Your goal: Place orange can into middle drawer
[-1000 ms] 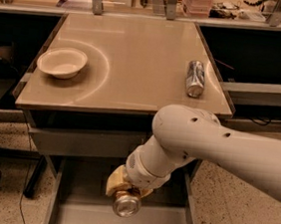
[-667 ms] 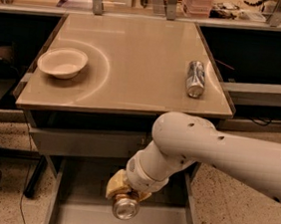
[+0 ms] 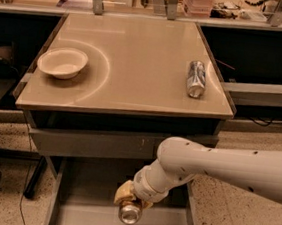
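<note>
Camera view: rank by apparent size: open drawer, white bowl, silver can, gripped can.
Open grey metal drawer
Round white bowl
Silver-grey can versus orange can in the gripper over the drawer: unsure, orange one end-on.

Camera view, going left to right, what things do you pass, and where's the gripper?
White bowl on the table → orange can, held by the gripper over the open middle drawer → silver can lying on the table's right side.
</note>
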Available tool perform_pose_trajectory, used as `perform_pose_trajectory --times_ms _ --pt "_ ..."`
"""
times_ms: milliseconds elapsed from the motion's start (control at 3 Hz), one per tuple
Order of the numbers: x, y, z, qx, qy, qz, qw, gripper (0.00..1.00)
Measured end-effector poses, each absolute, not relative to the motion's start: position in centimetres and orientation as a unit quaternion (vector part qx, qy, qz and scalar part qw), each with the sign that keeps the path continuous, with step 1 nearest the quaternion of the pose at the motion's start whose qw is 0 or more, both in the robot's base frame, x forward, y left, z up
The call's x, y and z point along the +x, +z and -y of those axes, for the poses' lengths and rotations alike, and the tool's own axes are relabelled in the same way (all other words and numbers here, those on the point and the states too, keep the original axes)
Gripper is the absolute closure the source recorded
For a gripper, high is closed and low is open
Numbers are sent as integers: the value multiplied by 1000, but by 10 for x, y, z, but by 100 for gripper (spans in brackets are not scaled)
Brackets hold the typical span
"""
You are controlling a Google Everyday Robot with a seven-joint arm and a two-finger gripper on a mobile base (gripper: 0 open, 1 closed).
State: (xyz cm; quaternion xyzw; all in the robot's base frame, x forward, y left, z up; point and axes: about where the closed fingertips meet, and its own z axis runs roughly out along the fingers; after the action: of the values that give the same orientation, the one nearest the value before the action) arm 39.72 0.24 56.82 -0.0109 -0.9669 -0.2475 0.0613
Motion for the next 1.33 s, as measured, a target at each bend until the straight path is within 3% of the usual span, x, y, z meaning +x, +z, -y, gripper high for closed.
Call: perform_pose_trajectory --times_ms 1333 --pt "409 479 -12 -59 -255 962 84 100"
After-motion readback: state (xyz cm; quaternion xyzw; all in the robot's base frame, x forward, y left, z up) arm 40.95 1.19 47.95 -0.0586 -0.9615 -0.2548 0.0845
